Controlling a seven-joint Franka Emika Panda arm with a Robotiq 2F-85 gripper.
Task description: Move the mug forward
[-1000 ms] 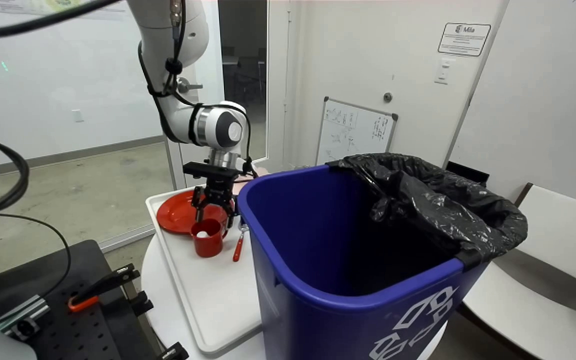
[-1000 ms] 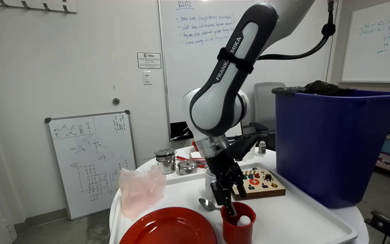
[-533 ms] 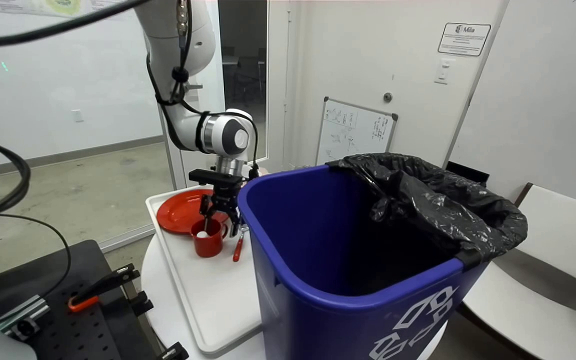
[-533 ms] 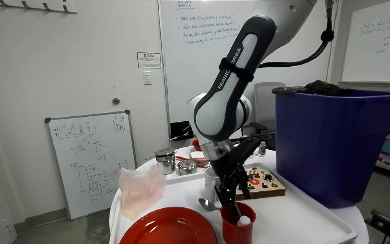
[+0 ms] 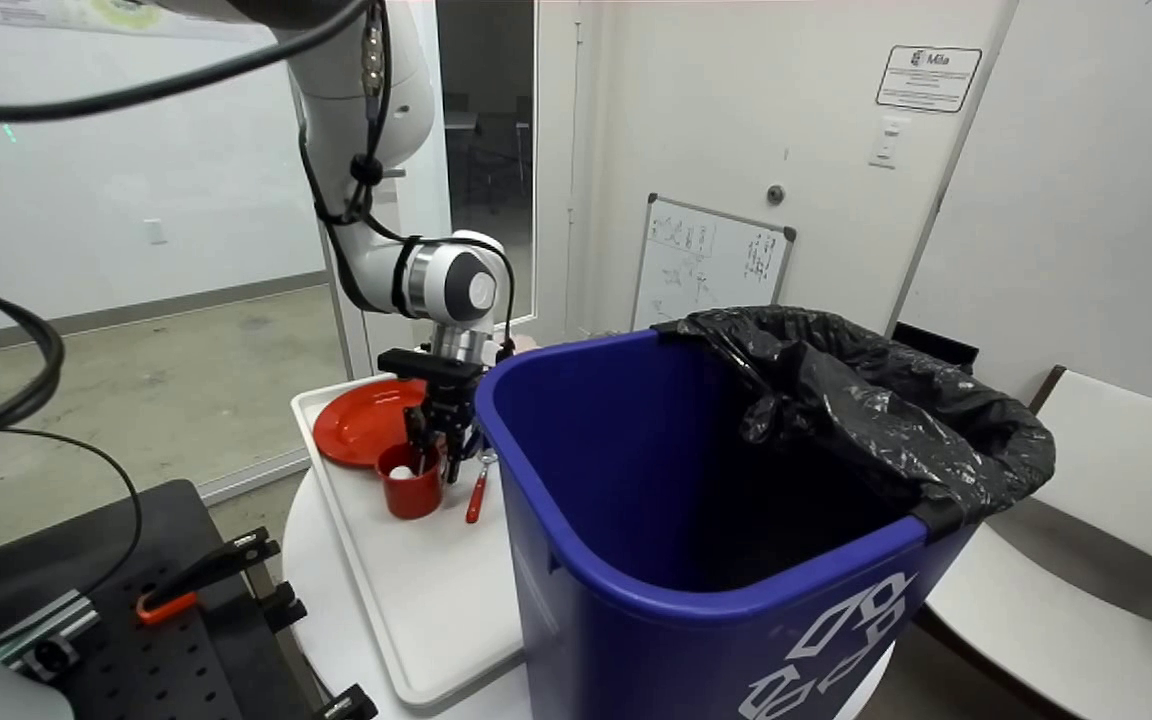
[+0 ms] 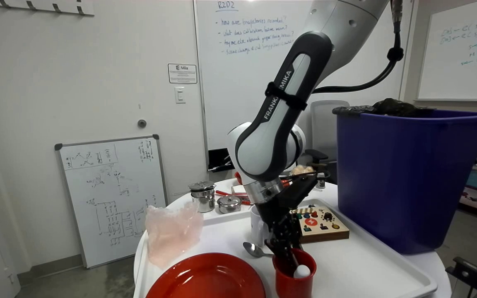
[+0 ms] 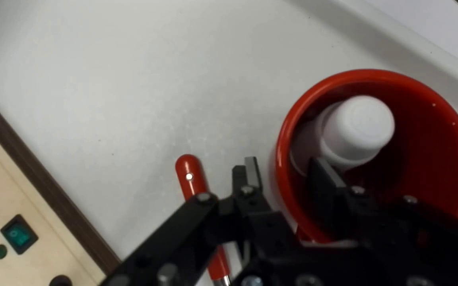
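The small red mug stands upright on the white tray in both exterior views, with a white bottle inside it. From above, in the wrist view, the mug fills the right side. My gripper straddles the mug's near wall. One of its fingers is inside the mug beside the bottle, the other outside. Gaps show between the wall and both fingers, so the jaws are partly open. The mug's handle is mostly hidden behind the gripper.
A wide red plate lies beside the mug. A red-handled utensil lies close to the outer finger. A wooden switch board, a white mug and a pink bag share the tray. A tall blue bin stands alongside.
The arm has come down, putting one finger deeper into the mug, and the fingers have drawn closer together. The mug has shifted slightly, away from the plate.
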